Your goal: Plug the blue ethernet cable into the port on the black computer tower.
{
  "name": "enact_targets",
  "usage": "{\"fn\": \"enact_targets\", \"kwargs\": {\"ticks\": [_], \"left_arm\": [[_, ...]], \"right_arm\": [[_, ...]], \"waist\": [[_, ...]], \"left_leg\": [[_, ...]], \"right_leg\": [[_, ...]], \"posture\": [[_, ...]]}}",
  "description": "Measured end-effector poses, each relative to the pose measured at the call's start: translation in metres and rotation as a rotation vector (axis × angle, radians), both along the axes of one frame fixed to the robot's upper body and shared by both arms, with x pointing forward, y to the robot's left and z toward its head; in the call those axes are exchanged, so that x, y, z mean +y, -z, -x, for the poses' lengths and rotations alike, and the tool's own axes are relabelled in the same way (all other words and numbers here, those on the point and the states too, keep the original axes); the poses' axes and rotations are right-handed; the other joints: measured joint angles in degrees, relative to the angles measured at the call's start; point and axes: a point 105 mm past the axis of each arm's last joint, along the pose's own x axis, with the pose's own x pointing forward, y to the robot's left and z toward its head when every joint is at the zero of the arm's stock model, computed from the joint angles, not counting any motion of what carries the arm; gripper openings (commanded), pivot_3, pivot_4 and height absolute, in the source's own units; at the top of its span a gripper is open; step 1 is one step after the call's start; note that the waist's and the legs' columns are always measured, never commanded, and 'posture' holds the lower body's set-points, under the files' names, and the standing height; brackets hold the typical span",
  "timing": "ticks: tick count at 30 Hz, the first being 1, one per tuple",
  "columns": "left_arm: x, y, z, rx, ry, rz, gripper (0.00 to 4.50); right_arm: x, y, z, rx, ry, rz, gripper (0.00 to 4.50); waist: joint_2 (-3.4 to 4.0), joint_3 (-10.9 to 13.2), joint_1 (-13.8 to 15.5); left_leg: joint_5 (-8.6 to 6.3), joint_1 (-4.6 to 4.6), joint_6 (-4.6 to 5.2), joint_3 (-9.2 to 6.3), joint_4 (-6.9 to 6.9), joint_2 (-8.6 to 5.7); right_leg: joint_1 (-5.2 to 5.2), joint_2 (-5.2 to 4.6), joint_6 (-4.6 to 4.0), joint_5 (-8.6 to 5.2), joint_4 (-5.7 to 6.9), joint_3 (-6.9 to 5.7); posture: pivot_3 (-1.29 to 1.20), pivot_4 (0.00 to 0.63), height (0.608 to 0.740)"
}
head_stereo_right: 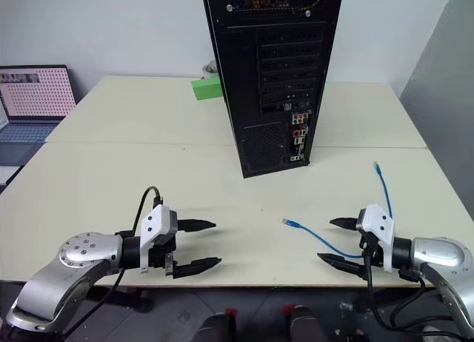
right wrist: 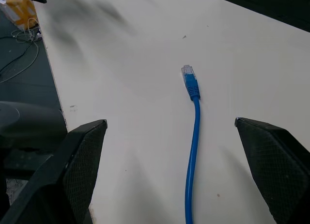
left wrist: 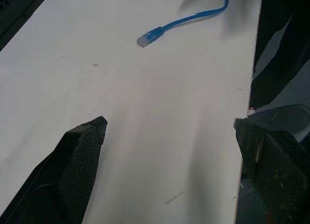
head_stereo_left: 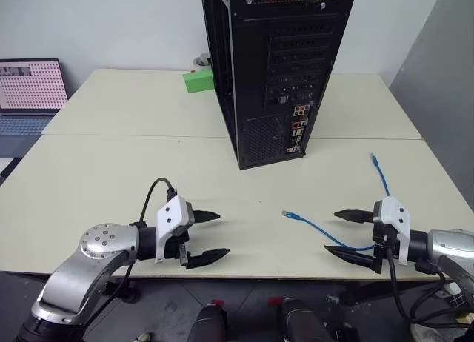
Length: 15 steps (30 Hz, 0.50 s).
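Note:
The black computer tower stands upright at the middle of the table, its rear panel facing me. A cluster of small red, blue and silver sockets with the port sits low on that panel. The blue ethernet cable lies loose on the table at the right, one plug toward the middle, the other farther back. My right gripper hovers open over the cable's near bend, holding nothing. My left gripper hangs open above the table's front edge, well left of the cable. The plug lies ahead between the right fingers.
A small green box stands behind the tower on the left. A laptop sits on a lower surface at the far left. The cream table has a seam across it under the tower.

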Motion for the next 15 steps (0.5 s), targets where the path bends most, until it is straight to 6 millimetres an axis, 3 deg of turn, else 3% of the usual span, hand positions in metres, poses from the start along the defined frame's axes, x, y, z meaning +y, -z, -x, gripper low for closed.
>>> {"fn": "enact_targets", "kwargs": {"ticks": [15], "left_arm": [[-0.0001, -0.0008, 0.0004, -0.024, 0.027, -0.031, 4.49]], "right_arm": [[-0.0037, 0.0034, -0.0007, -0.004, 0.011, 0.017, 4.50]], "waist": [[0.00, 0.0, 0.0]], "left_leg": [[0.00, 0.00, 0.00, 0.01, 0.00, 0.00]], "right_leg": [[0.00, 0.00, 0.00, 0.00, 0.00, 0.01]], "posture": [[0.00, 0.150, 0.740]]}}
